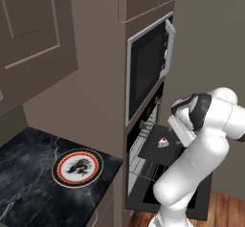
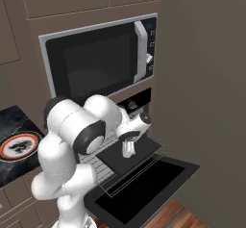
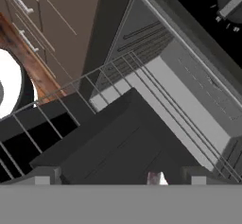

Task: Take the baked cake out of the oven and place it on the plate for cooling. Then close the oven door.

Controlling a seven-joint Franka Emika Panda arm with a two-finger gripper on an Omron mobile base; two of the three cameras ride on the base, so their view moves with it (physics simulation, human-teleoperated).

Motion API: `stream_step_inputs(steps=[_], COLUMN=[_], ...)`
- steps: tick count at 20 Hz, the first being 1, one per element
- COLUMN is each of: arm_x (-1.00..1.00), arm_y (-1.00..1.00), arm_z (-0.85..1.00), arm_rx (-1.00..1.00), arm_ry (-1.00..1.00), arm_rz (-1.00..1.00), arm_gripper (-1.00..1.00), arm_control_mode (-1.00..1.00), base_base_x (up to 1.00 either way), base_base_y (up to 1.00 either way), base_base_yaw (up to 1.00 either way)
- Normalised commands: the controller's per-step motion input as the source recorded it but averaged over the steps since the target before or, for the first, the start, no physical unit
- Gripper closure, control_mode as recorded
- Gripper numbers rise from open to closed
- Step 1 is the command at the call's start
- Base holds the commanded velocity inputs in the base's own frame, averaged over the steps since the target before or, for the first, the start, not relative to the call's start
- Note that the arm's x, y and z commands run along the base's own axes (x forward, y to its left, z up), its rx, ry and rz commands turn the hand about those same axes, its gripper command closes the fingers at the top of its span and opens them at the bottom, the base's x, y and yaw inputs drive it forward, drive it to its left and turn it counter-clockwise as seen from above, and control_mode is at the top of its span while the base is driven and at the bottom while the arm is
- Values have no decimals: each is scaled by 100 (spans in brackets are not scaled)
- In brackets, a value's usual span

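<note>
The baked cake point(image 1: 163, 142), a tiny whitish piece with a red blob, sits on a dark tray point(image 1: 160, 149) pulled out on a wire rack point(image 1: 141, 166) of the black oven point(image 2: 137, 102). The oven door point(image 2: 144, 188) lies folded down and wide open. My gripper point(image 2: 127, 151) hangs just above the tray point(image 2: 137, 154), pointing down. In the hand view my gripper point(image 3: 120, 176) is open, and the cake point(image 3: 156, 177) shows low between the fingertips point(image 3: 43, 176), nearer the right one. The plate point(image 1: 77, 167), red-orange rimmed with a black figure, lies on the black marble counter point(image 1: 26, 173) to the left.
A silver-framed microwave point(image 2: 101, 61) sits directly above the oven, its door shut. Brown cabinets point(image 1: 38, 34) rise above the counter. The open oven door juts out over the wood floor point(image 2: 178, 215). My own arm point(image 1: 191, 173) stands in front of the open oven.
</note>
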Motion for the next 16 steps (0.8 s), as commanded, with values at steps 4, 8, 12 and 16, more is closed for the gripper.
stream_step_inputs(steps=[4,8,12,16], arm_x=[24,29,21,20], arm_y=[5,1,0,0], arm_z=[-28,-31,-27,-22], arm_rx=[0,0,0,0], arm_ry=[6,4,0,0], arm_rz=[14,13,13,12], arm_gripper=[-100,-100,-100,-100], arm_control_mode=[-100,-100,-100,-100], base_base_x=[0,0,0,0], base_base_y=[0,0,0,0], base_base_yaw=[0,0,0,0])
